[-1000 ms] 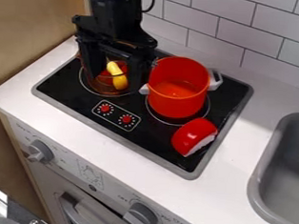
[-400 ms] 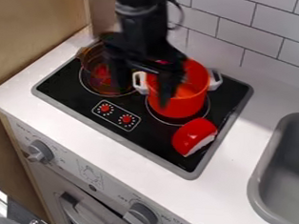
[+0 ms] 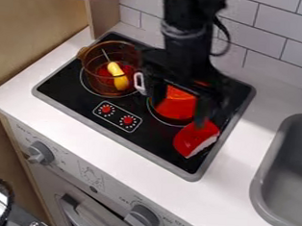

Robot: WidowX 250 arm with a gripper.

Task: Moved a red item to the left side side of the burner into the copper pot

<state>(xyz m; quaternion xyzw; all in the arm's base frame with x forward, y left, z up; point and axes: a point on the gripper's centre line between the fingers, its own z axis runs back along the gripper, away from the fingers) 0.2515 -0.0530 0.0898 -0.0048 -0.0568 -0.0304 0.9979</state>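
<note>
My gripper (image 3: 181, 108) hangs over the red pot (image 3: 174, 106), with its two fingers spread apart and the pot's red wall showing between them. Just beyond the right finger, toward the front right edge of the stove, lies a red item (image 3: 192, 138) with a white face. The amber see-through pot (image 3: 95, 79) stands on the left burner. Inside it are a yellow item (image 3: 118, 75) and something red. My arm covers much of the red pot's rim.
The stove top (image 3: 118, 127) has a grey border and a panel with two red knobs (image 3: 127, 120). A grey sink (image 3: 259, 182) is at the right. The tiled wall (image 3: 273, 57) rises behind, and a wooden panel (image 3: 30, 30) stands at the left.
My gripper has moved right, from over the amber pot to over the red pot. The amber pot and the yellow item in it are now uncovered. The red item has not moved.
</note>
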